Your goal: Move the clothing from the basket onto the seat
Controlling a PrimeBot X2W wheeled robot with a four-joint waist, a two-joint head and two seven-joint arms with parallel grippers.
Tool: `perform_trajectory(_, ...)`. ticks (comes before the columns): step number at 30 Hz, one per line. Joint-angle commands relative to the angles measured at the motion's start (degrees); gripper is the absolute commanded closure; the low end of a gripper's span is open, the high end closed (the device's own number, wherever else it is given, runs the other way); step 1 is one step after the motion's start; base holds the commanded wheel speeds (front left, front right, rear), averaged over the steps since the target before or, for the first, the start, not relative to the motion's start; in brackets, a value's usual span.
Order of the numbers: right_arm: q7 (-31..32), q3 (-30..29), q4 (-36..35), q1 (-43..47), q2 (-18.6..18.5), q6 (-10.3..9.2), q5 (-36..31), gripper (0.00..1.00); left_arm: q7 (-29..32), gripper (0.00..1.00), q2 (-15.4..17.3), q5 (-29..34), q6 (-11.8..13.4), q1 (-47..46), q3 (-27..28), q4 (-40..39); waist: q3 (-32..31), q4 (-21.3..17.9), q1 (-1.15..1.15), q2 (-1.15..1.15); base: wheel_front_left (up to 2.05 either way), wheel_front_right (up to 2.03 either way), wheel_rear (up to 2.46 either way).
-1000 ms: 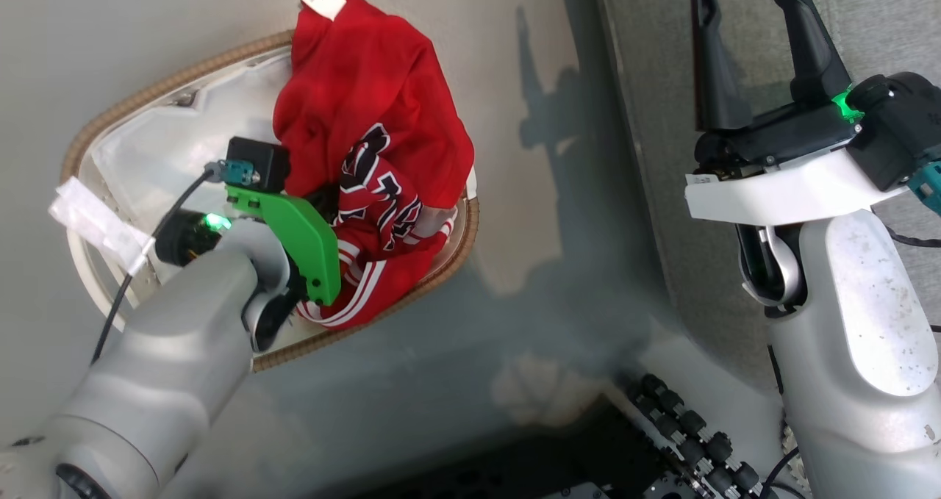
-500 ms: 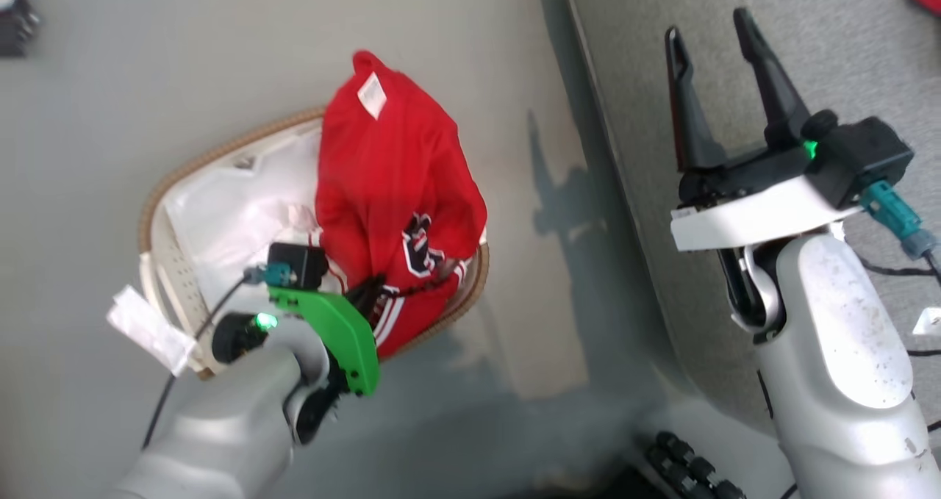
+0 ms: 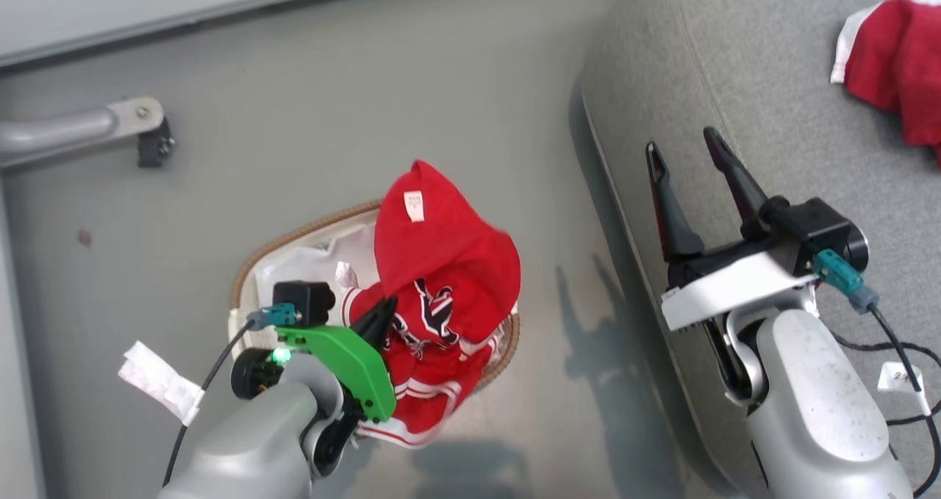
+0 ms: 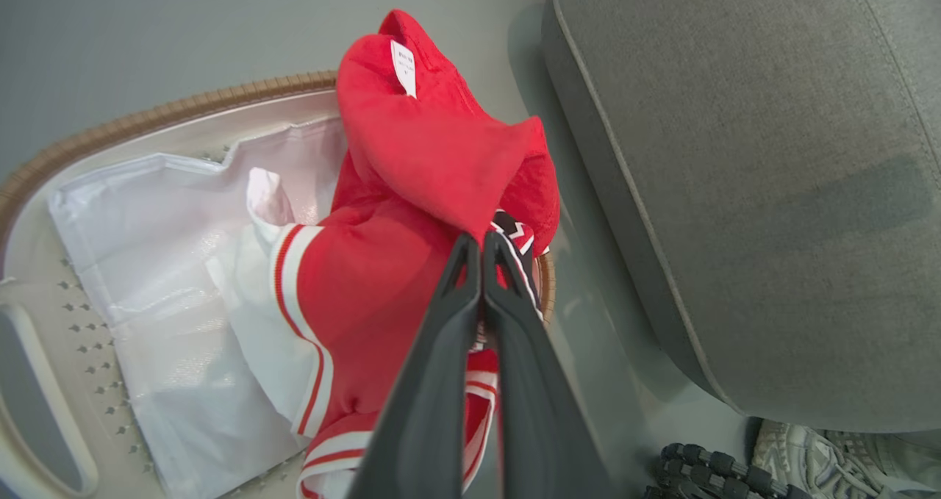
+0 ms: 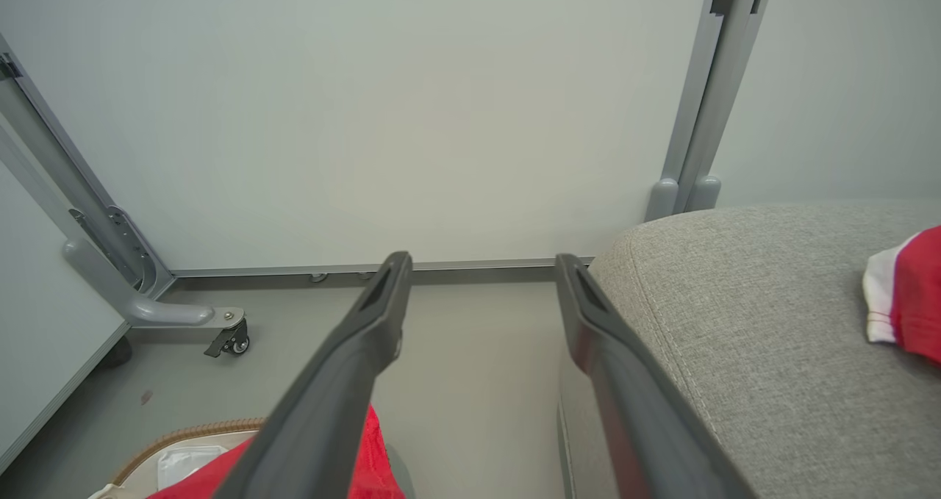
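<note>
One red piece of the clothing [image 3: 441,278] bunches up over the basket [image 4: 184,103], pinched in the left gripper [image 4: 481,240], which is pressed tight together on the cloth. It looks like the lifting step. The piece runs long, its white tag [image 3: 414,206] end pointing away from the robot, its striped end near it. Next it likely must rise clear of the basket and go right. The right gripper [image 3: 681,145] is spread wide and empty by the seat [image 3: 735,80], where another red piece [image 3: 893,73] lies.
</note>
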Motion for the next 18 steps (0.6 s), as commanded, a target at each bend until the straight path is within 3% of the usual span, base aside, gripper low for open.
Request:
perform_trajectory(1, -0.27, -0.16, 0.54, 1.61, -0.26, -0.06, -0.30, 0.00, -0.35, 1.00, -0.26, 1.70, -0.20, 1.11, 2.06, -0.82, -7.56, 4.07, 0.00, 0.00, 0.00, 0.00, 0.00)
perform_trajectory(18, -0.28, 1.49, 4.67, 11.06, -0.26, -0.07, 1.40, 0.00, -0.26, 1.00, -2.11, 27.50, 1.55, 10.26, 30.13, -16.09, -19.93, 7.44, 0.00, 0.00, 0.00, 0.00, 0.00)
